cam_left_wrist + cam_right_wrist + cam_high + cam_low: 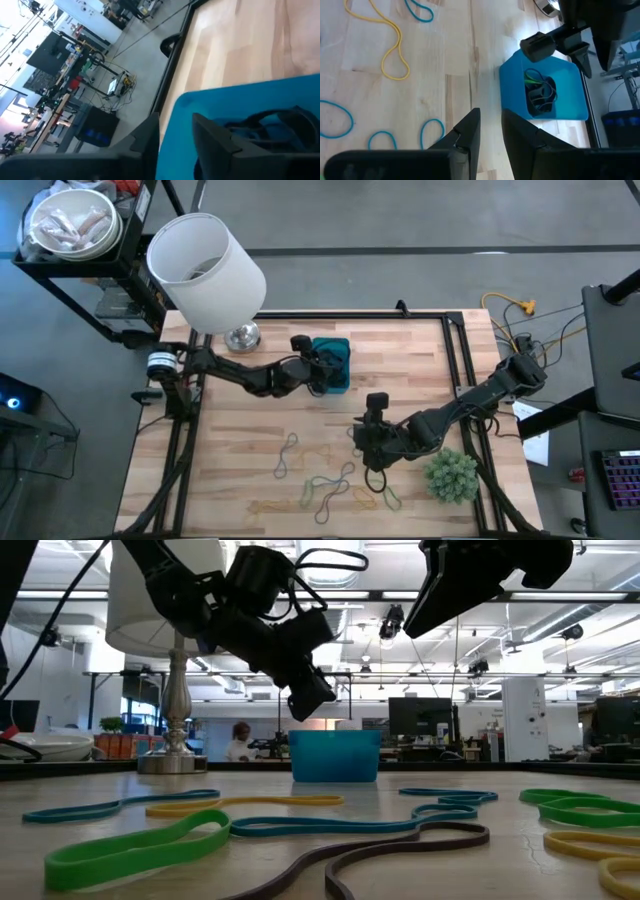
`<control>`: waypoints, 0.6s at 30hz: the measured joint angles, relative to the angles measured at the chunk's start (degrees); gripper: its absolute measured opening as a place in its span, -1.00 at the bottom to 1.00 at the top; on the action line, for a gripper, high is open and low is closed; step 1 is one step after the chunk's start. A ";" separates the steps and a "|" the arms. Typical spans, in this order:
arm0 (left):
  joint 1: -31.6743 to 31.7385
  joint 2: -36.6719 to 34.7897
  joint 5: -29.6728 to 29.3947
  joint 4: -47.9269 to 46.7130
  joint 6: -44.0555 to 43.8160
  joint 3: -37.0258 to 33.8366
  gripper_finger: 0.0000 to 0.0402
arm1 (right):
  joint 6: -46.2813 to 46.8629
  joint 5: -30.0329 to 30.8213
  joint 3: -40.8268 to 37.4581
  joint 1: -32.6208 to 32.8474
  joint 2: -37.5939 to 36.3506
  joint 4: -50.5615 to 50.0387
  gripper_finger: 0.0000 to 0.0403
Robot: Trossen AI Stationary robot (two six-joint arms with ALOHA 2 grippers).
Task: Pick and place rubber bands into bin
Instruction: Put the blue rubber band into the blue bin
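Over the blue bin, at the far side of the table:
Left pincer (322, 360): it hangs above the bin; its two dark fingers (212, 142) stand apart with a gap between them, and nothing is seen between them.
Bin (338, 376): a small blue tray with low walls, on the wood near the far edge of the table, beside the lamp base; in the right wrist view some green and dark rubber bands lie together inside it (540, 92).
Right pincer (372, 442): it is raised above the table, nearer the front, well apart from the bin; its fingers (520, 137) stand a little apart, and I cannot tell if something thin is held between them.
Rubber bands on the table (325, 483): many loops lie flat and loose on the front half, in green, yellow, blue-green and dark colours; several cross each other.
Green band (135, 848): a thick loop, nearest to the low camera.
Lamp (205, 270): a white cylindrical shade, with a metal base (241, 336) at the far left of the table.
Green plant ball (452, 475): near the right front corner, beside the right arm.
Table (240, 450): light wood boards in a black frame.
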 joint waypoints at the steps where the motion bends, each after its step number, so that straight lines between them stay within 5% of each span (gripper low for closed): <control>1: -0.45 -0.14 -0.93 -1.13 -0.71 0.00 -0.48 | 0.16 -0.01 0.00 0.00 0.00 0.00 -0.64; 18: -20.39 -14.81 -5.35 -45.95 -32.28 -4.69 -0.47 | 4.74 -0.44 -2.01 -0.02 0.11 1.22 -0.64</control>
